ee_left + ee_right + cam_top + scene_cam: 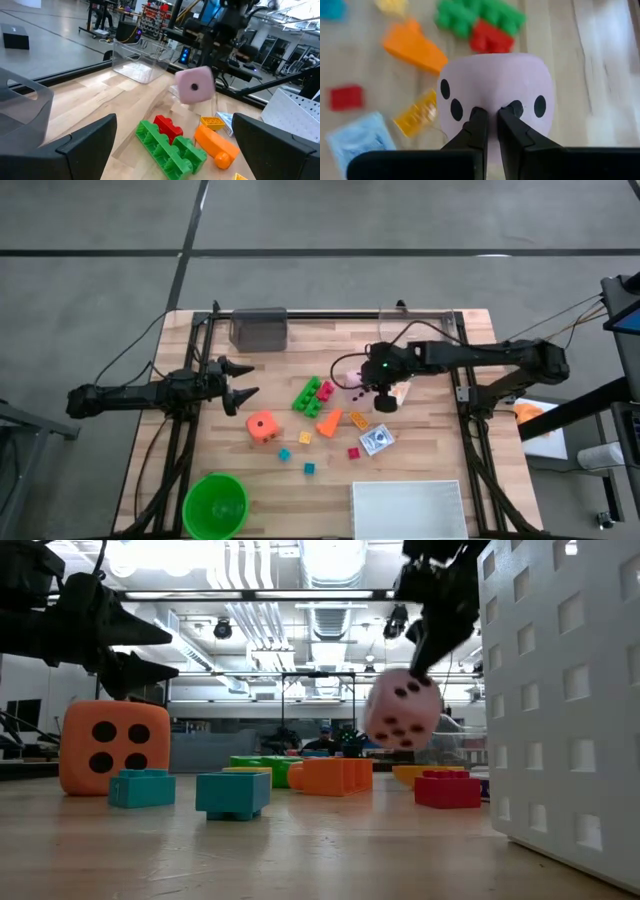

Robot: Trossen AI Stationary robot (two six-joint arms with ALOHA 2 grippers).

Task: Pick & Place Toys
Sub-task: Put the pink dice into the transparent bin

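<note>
My right gripper (491,112) is shut on the pink dotted die (495,85), which hangs above the table's middle (402,710). Below and beside it lie green bricks (308,396) with a red brick (325,391), an orange cone (329,422), a yellow brick (358,420), a printed card (377,441) and several tiny cubes. The orange holed cube (263,426) stands left of them. My left gripper (245,380) waits open at the table's left, pointing level toward the toys. My right gripper pinches a small fold of the die's dotted face (490,102) between its two fingertips (479,120), which stand almost together. The fingers come from above, slanting down. The die hangs below them, tilted and clear of the table (402,710).
A round green bowl (214,505) stands at the near left and a white rectangular tray (408,509) at the near right. A grey box (259,327) and a clear box (425,320) stand along the far edge. Bare wood lies between bowl and tray.
</note>
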